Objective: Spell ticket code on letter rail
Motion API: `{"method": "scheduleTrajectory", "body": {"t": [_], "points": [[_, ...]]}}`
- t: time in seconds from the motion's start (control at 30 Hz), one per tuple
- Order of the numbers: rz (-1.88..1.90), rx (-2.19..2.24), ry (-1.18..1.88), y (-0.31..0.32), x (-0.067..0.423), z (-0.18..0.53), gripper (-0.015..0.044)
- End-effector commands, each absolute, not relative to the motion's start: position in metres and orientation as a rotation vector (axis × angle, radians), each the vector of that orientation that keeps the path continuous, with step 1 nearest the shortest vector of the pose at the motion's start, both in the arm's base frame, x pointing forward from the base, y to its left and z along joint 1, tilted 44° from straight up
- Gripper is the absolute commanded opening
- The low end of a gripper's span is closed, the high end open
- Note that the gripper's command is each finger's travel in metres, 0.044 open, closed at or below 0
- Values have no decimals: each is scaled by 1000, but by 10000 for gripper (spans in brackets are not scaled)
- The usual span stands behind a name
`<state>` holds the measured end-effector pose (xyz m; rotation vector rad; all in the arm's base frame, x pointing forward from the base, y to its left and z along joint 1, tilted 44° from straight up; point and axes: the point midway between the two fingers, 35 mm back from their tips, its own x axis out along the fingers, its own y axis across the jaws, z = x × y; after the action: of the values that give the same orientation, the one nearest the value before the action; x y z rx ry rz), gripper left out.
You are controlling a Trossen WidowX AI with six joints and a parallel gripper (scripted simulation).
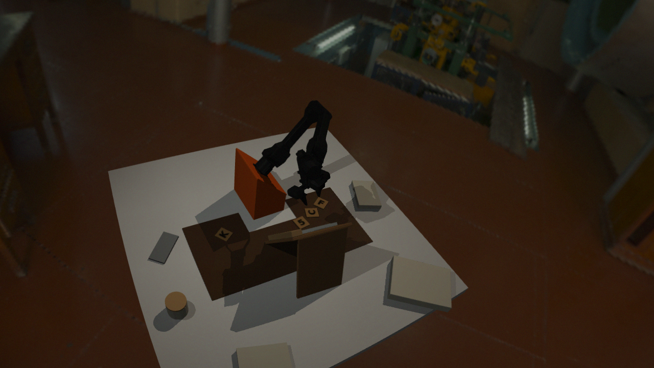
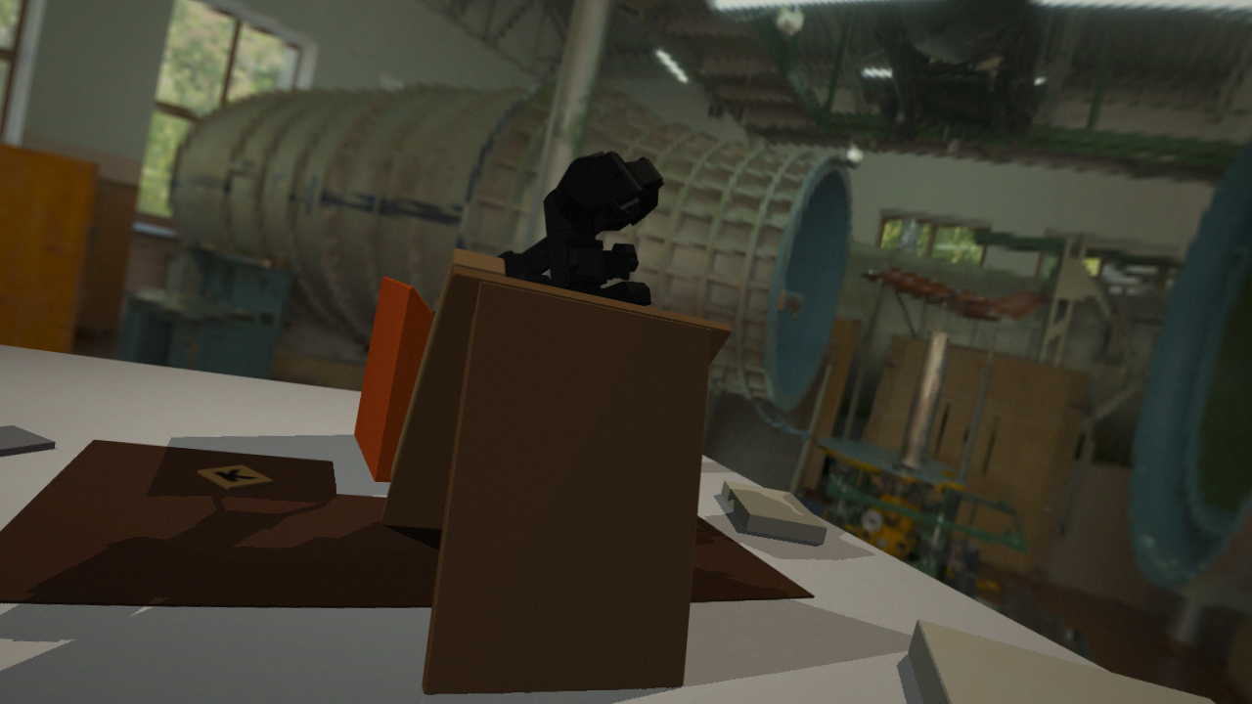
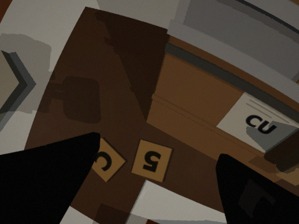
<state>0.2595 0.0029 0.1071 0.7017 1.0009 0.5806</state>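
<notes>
The board [image 1: 320, 265] [image 2: 568, 481] [image 3: 187, 74] stands on the counter. Its ticket [image 3: 233, 119] reads CU. The pale grey rail [image 1: 320, 227] [image 3: 233, 59] runs along the board; the stretch in the wrist view holds no tile, and its far end is out of view. Tile 5 [image 1: 301, 222] [image 3: 151, 160], tile C [image 1: 311, 212] [image 3: 109, 162] and tile F [image 1: 321, 202] lie flat in a row beside the board. Tile K [image 1: 223, 234] [image 2: 234, 476] lies apart, to the left. My gripper [image 1: 312, 198] [image 3: 159, 151] is open and empty above the row; its left finger partly covers tile C in the wrist view.
An orange wedge [image 1: 247, 192] [image 2: 380, 393] stands by the arm's base. A brown mat [image 1: 270, 270] lies under the tiles. Beige blocks [image 1: 366, 194] [image 1: 420, 281] lie to the right, another [image 1: 265, 357] at the front. A grey slab [image 1: 163, 247] and a round-topped cylinder [image 1: 176, 301] are at left.
</notes>
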Motion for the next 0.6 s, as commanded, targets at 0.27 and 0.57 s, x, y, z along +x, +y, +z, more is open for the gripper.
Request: {"method": "scheduleTrajectory", "body": {"t": [0.27,0.57], "points": [[37,1322,1476,90,245,81,340],[-235,1536,1567,119,237,77,340]]}}
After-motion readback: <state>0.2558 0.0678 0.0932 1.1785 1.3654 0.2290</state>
